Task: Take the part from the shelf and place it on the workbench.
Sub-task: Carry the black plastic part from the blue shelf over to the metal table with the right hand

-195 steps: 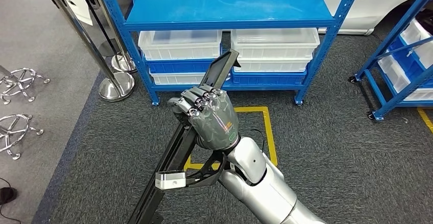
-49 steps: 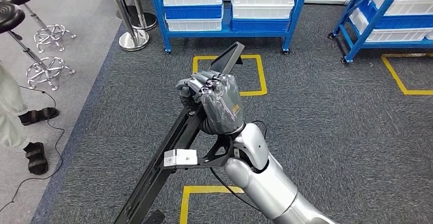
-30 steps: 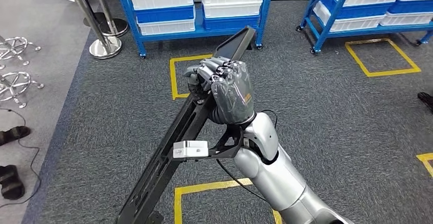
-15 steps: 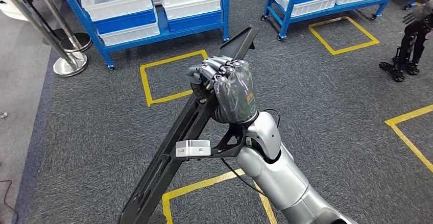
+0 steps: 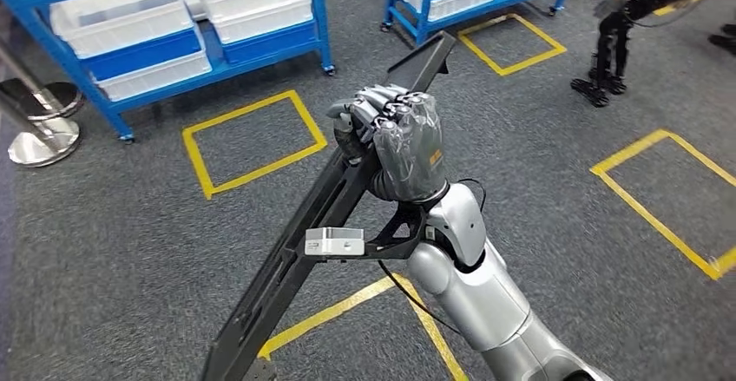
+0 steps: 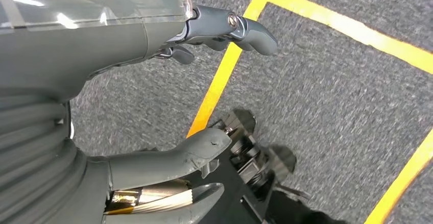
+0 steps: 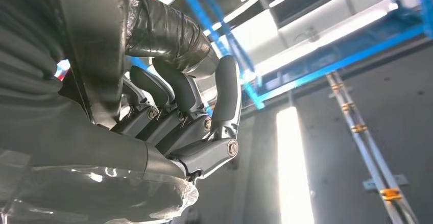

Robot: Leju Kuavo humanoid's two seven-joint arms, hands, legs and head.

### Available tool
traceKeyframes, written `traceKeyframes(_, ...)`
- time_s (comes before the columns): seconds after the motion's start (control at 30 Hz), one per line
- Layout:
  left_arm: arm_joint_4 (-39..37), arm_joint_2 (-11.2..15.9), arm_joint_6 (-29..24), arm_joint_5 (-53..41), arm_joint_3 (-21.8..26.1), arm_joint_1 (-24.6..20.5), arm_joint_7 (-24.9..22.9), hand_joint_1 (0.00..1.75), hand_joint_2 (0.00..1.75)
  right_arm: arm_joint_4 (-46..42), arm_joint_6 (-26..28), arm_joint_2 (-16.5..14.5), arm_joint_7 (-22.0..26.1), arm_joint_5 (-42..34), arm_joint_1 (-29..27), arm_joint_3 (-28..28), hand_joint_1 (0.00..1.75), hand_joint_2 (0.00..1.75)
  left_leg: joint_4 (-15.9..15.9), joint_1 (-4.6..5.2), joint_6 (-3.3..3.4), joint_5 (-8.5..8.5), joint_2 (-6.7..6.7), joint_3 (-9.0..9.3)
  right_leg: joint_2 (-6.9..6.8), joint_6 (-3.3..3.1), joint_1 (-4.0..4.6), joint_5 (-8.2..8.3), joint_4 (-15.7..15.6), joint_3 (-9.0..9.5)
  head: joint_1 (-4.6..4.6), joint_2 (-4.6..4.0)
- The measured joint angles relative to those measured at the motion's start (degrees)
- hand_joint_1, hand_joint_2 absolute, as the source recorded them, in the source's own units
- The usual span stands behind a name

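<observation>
My right hand (image 5: 401, 142) has its fingers (image 7: 224, 94) curled tight round the long black part (image 5: 295, 259). They grip it about a third of the way down from its upper end, and the thumb shows curled round the bar. The part runs slantwise across my head view, its flat top end pointing toward the blue shelf (image 5: 187, 47) and its lower end dropping below the picture's edge. It is off the shelf and in the air, touching nothing but my hand. My left hand (image 6: 153, 101) hangs low over the grey carpet (image 5: 104, 251), fingers apart and holding nothing, above a yellow floor line (image 6: 219, 86).

I judge the take is done and I am in the carrying step. The shelf with its white bins (image 5: 121, 25) stands well apart from me, off to one side, and no counter shows anywhere. The next move calls for finding the counter. I must keep the grip firm, and mind the long lower end as it passes the floor and the other robot (image 5: 621, 25) standing beyond.
</observation>
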State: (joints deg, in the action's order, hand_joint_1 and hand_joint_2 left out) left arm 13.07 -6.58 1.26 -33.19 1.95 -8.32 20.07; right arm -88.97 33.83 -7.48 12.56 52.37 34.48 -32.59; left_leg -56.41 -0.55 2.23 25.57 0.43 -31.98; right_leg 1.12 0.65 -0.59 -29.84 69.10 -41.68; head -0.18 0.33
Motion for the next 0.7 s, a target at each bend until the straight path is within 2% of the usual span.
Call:
traceKeyframes(0.03, 0.0, 0.0, 0.1, 0.1, 0.1, 0.1, 0.3, 0.0, 1.75, 0.0, 0.0, 0.1, 0.0, 0.2, -0.1, 0.1, 1.75, 1.75, 0.0, 0.0, 0.01, 0.04, 0.88, -0.08, -0.36, 0.29, -0.2, -1.04, 2.9, -1.32, 0.0, 0.0)
traceKeyframes(0.07, 0.0, 0.0, 0.1, 0.1, 0.3, 0.2, 0.7, 0.0, 1.75, -0.1, 0.0, 0.2, -0.1, 0.3, -0.3, 0.3, 1.75, 1.75, -0.1, -0.03, -0.01, 0.11, 1.75, -0.14, -0.59, 0.61, -0.45, -1.08, 4.1, -1.84, -0.01, 0.0)
traceKeyframes(0.1, 0.0, 0.0, 0.2, 0.2, 0.4, 0.2, 1.0, 0.0, 1.75, -0.1, 0.0, 0.4, -0.1, 0.3, -0.5, 0.5, 1.75, 1.75, -0.3, -0.09, -0.11, 0.21, 2.57, -0.2, -0.88, 0.9, -0.72, -0.18, 3.4, -1.33, 0.0, 0.0)
traceKeyframes(0.13, 0.0, 0.0, 0.3, 0.2, 0.6, 0.2, 1.3, 0.0, 1.75, -0.2, 0.0, 0.5, -0.1, 0.4, -0.6, 0.8, 1.75, 1.75, -0.5, -0.18, -0.3, 0.39, 3.34, -0.24, -1.49, 1.17, -0.95, 1.4, 0.8, 0.19, -0.01, 0.0)
traceKeyframes(0.17, 0.0, 0.0, 0.3, 0.2, 0.7, 0.2, 1.5, 0.0, 1.75, -0.4, 0.1, 0.6, -0.1, 0.4, -0.7, 1.0, 1.75, 1.75, -0.8, -0.23, -0.61, 0.66, 4.06, -0.28, -2.79, 1.4, -1.08, 2.8, -2.7, 2.17, 0.0, 0.0)
traceKeyframes(0.2, 0.0, -0.1, 0.3, 0.2, 0.9, 0.3, 1.8, 0.0, 1.75, -0.7, 0.1, 0.7, -0.1, 0.4, -0.8, 1.3, 1.75, 1.75, -1.3, -0.17, -1.01, 1.02, 4.68, -0.36, -3.91, 1.35, -0.94, 3.77, -5.8, 3.85, -0.01, 0.0)
traceKeyframes(0.27, 0.0, 0.0, 0.2, 0.3, 1.3, 0.3, 2.2, 0.0, 1.75, -1.2, 0.2, 0.8, -0.1, 0.4, -1.0, 1.8, 1.75, 1.75, -2.0, 0.02, -1.85, 1.64, 5.83, -0.37, -4.97, 0.69, -0.51, 4.14, -8.7, 5.3, -0.04, 0.0)
traceKeyframes(0.33, 0.0, 0.0, 0.1, 0.5, 1.8, 0.2, 2.5, 0.0, 1.75, -1.6, 0.2, 0.9, -0.1, 0.4, -1.2, 2.3, 1.75, 1.75, -2.1, -0.05, -2.55, 1.9, 7.03, -0.09, -3.59, -0.34, -0.21, 4.19, -8.7, 5.16, -0.06, 0.0)
traceKeyframes(0.37, 0.0, 0.0, 0.1, 0.6, 2.0, 0.1, 2.6, 0.0, 1.75, -1.7, 0.2, 1.0, -0.1, 0.4, -1.4, 2.5, 1.75, 1.75, -2.2, -0.23, -2.87, 2.25, 6.9, 0.0, -2.91, -0.74, -0.21, 4.29, -8.9, 5.17, -0.07, 0.0)
traceKeyframes(0.4, 0.0, -0.1, 0.0, 0.7, 2.2, 0.1, 2.7, 0.0, 1.75, -1.9, 0.2, 1.1, -0.1, 0.5, -1.4, 2.7, 1.75, 1.75, -3.0, -0.41, -3.12, 3.04, 5.99, -0.22, -2.26, -1.15, -0.28, 4.45, -9.0, 5.2, -0.06, 0.0)
traceKeyframes(0.43, 0.0, -0.1, -0.3, 0.7, 2.3, 0.1, 2.7, 0.0, 1.75, -2.0, 0.2, 1.1, -0.1, 0.5, -1.5, 2.8, 1.75, 1.75, -5.0, -0.56, -3.28, 4.43, 4.53, -0.96, -1.64, -1.49, -0.4, 4.61, -9.2, 5.25, -0.08, 0.0)
traceKeyframes(0.5, 0.0, -0.1, -1.0, 0.4, 2.6, 0.3, 2.3, 0.0, 1.75, -2.2, 0.3, 1.1, -0.1, 0.5, -1.7, 2.9, 1.75, 1.75, -11.8, -0.69, -3.37, 8.07, 1.39, -4.04, -0.26, -1.9, -0.38, 4.76, -9.2, 5.2, -0.08, 0.0)
traceKeyframes(0.53, 0.0, -0.1, -1.4, 0.2, 2.7, 0.5, 2.1, 0.0, 1.75, -2.1, 0.3, 1.1, -0.1, 0.5, -2.0, 2.9, 1.75, 1.75, -15.3, -0.68, -3.36, 9.28, 0.67, -5.72, 0.57, -2.02, -0.26, 4.8, -9.2, 5.18, -0.07, 0.0)
traceKeyframes(0.57, 0.0, -0.1, -1.6, 0.0, 2.7, 0.7, 1.9, 0.0, 1.75, -2.1, 0.3, 1.1, -0.1, 0.5, -2.3, 2.9, 1.75, 1.75, -17.2, -0.64, -3.29, 9.47, 0.29, -6.8, 1.45, -2.09, -0.13, 4.81, -9.2, 5.16, -0.07, 0.0)
traceKeyframes(0.6, 0.0, 0.0, -1.8, -0.2, 2.8, 0.9, 1.7, 0.0, 1.75, -2.1, 0.3, 1.1, -0.1, 0.5, -2.4, 3.0, 1.75, 1.75, -17.0, -0.62, -3.1, 8.48, 0.04, -6.89, 2.35, -2.13, 0.0, 4.82, -9.1, 5.16, -0.07, 0.0)
traceKeyframes(0.63, 0.0, 0.0, -1.9, -0.3, 2.9, 0.9, 1.7, 0.0, 1.75, -2.1, 0.3, 1.2, -0.1, 0.5, -2.5, 3.0, 1.75, 1.75, -14.6, -0.57, -2.79, 6.59, -0.39, -6.0, 3.22, -2.13, 0.08, 4.83, -9.1, 5.16, -0.07, 0.0)
traceKeyframes(0.67, 0.0, 0.0, -2.0, -0.5, 2.9, 0.9, 1.6, 0.0, 1.75, -2.1, 0.4, 1.2, -0.1, 0.5, -2.5, 3.0, 1.75, 1.75, -11.0, -0.51, -2.38, 4.4, -1.43, -4.47, 4.03, -2.12, 0.1, 4.84, -9.0, 5.17, -0.07, 0.0)
traceKeyframes(0.7, 0.0, 0.1, -2.1, -0.7, 2.9, 1.0, 1.5, 0.0, 1.75, -2.1, 0.4, 1.2, -0.1, 0.5, -2.5, 3.0, 1.75, 1.75, -7.5, -0.52, -1.92, 2.8, -3.01, -2.92, 4.78, -2.02, 0.14, 4.89, -8.9, 5.12, -0.05, 0.0)
